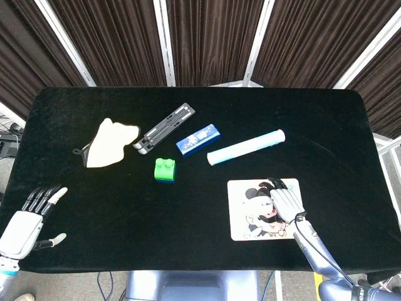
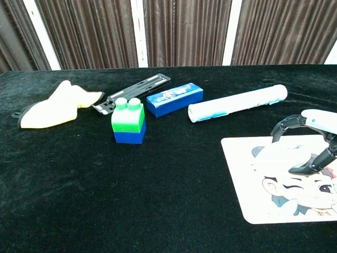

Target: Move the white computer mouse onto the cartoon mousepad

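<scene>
My right hand (image 1: 285, 202) is sitting over the cartoon mousepad (image 1: 241, 226), fingers curled down around the white mouse (image 2: 281, 156), so I'm calling it held. In the chest view you can see the dark fingertips (image 2: 300, 169) hooking round the front of it. The mouse is on the pad, up near the top edge and a bit toward the middle, covering part of the cartoon face. From the head view I catch most of the white mouse poking out left of the hand (image 1: 262, 194).

Left hand (image 1: 28, 216) is way off at the near left corner of the table (image 1: 313, 113), holding nothing, fingers spread and pointing away from me.

Everything else is further back on the black cloth: a white tube (image 1: 245, 147) lying at a slant just beyond the pad, a blue box (image 1: 198, 138) left of that, a black flat stand thing (image 1: 165, 128) beside it, a green and blue block (image 1: 165, 170) in front of those, and a cream cloth (image 1: 108, 142) far left.
</scene>
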Motion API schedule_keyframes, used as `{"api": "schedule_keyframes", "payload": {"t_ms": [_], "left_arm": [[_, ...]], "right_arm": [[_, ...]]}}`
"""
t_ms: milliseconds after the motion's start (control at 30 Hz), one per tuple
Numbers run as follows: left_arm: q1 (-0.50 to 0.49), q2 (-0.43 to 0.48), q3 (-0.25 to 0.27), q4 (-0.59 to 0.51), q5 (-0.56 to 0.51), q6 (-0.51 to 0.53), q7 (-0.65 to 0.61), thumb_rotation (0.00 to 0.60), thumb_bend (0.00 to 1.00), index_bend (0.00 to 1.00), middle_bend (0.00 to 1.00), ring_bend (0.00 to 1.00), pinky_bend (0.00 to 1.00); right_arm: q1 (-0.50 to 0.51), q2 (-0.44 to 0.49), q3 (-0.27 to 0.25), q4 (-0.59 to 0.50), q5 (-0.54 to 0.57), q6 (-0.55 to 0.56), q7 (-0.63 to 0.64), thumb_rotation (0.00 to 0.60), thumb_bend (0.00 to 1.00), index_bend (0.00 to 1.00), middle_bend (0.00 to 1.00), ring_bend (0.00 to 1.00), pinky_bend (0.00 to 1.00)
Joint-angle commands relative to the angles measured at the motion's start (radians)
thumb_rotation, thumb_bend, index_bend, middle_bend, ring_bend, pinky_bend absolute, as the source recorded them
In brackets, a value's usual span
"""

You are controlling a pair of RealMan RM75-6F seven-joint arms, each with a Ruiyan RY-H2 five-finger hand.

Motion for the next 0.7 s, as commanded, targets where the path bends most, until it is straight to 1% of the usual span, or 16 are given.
{"api": "schedule_keyframes", "payload": {"t_ms": [33,267,567,633,700], "left_arm": [[0.0,-0.001,0.001,0.0,0.001,-0.002,0.001,0.6,0.1,0.0,0.0,0.0,0.0],[0.0,0.0,0.003,-0.001,0.005,-0.005,0.004,0.6,0.11,0.0,0.0,0.0,0.0],[0.0,-0.002,0.005,-0.001,0.01,-0.008,0.01,0.6,0.11,0.0,0.0,0.0,0.0],[0.001,-0.002,0.006,-0.002,0.012,-0.007,0.013,0.6,0.11,0.0,0.0,0.0,0.0],[0.001,-0.002,0.007,-0.002,0.014,-0.006,0.017,0.6,0.11,0.0,0.0,0.0,0.0]], "right_arm": [[-0.003,-0.014,0.0,0.024,-0.003,0.013,0.016,0.6,0.29,0.51,0.18,0.0,0.0],[-0.004,-0.02,-0.006,0.071,0.001,0.017,0.029,0.6,0.29,0.51,0.18,0.0,0.0],[-0.019,-0.008,-0.027,0.073,-0.012,0.027,0.056,0.6,0.28,0.51,0.18,0.0,0.0],[-0.022,-0.006,-0.032,0.07,-0.019,0.031,0.057,0.6,0.27,0.5,0.15,0.0,0.0],[-0.023,-0.004,-0.035,0.068,-0.022,0.033,0.057,0.6,0.26,0.45,0.1,0.0,0.0]]}}
